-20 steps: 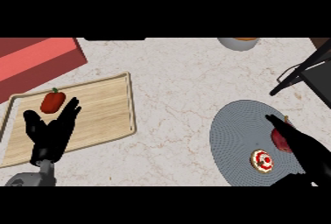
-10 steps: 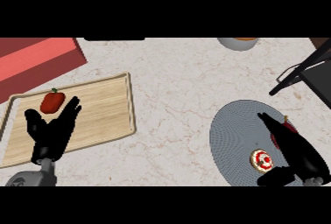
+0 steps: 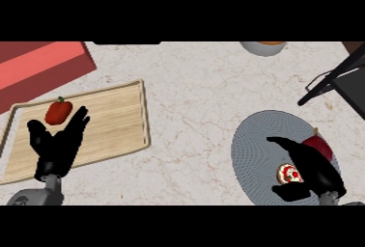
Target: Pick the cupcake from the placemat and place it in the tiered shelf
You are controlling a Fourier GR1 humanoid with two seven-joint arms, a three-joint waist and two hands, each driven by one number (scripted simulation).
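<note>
My right hand (image 3: pixel 308 166) hangs open over the cupcake (image 3: pixel 288 173) on the round placemat (image 3: pixel 253 144). A dark red fruit (image 3: pixel 320 145) lies just beside; closing carelessly, I might catch it instead. Left hand (image 3: pixel 57 144) rests open.

Our right hand (image 3: pixel 310 169) open over the cupcake (image 3: pixel 287 174) on the round grey placemat (image 3: pixel 253 144) near the counter's right edge, our left hand (image 3: pixel 57 144) open above the wooden board (image 3: pixel 114 120) beside a red pepper (image 3: pixel 58 111).

The cupcake (image 3: pixel 288 174), red and white on top, is seen upright on the round grey placemat (image 3: pixel 257 140), a short way in front of the black tiered shelf (image 3: pixel 345 82).
</note>
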